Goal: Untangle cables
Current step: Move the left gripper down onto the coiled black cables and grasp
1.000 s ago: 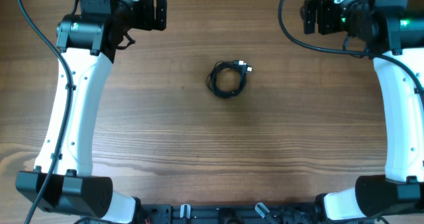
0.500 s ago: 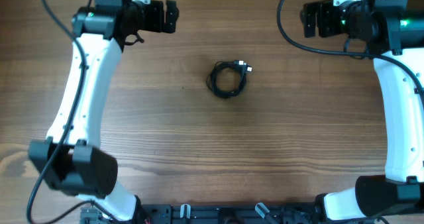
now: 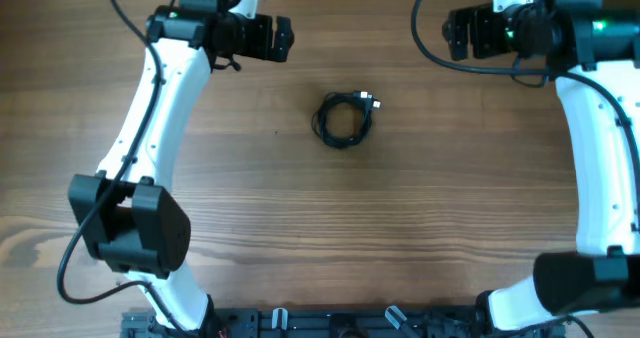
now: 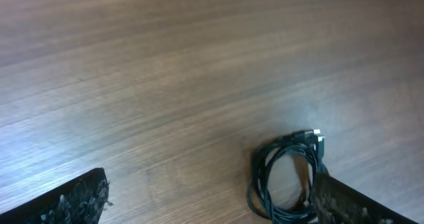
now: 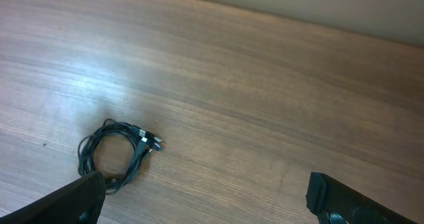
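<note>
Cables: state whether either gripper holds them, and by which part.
Nothing is held. The cables lie coiled on the table, untouched, with the left gripper and right gripper both open and apart from them.

We are finding no text, label, brand, number or sign that can be read in any view: no lettering is showing on the cables (image 3: 322,124) or on the wooden tabletop (image 3: 400,228).
</note>
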Action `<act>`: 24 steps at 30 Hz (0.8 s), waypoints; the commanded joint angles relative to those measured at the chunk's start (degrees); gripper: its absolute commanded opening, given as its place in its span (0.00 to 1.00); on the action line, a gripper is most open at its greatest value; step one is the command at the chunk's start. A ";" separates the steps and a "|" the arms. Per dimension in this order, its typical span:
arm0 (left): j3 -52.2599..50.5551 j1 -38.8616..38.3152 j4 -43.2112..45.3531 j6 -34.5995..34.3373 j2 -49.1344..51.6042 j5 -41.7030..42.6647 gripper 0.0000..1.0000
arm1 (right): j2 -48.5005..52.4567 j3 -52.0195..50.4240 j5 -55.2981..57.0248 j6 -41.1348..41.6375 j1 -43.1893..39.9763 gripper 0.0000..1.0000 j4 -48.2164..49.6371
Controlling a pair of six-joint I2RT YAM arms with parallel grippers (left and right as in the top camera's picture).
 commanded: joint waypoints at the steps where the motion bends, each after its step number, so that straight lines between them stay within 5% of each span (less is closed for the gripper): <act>1: 0.68 -1.84 -0.35 1.97 2.29 1.11 1.00 | 2.25 0.59 -3.06 -0.94 -0.22 1.00 -0.04; 14: 0.68 -4.61 -1.29 2.01 6.12 1.09 1.00 | 5.46 -1.77 -1.60 4.17 -0.17 0.99 1.14; 16: 0.68 -4.61 -2.25 1.99 6.69 1.09 0.92 | 5.64 -1.77 -0.59 5.31 -0.17 0.99 1.77; 24: 0.66 -4.96 -3.63 2.01 10.01 1.33 0.91 | 5.64 -1.77 0.37 5.64 -0.17 1.00 2.58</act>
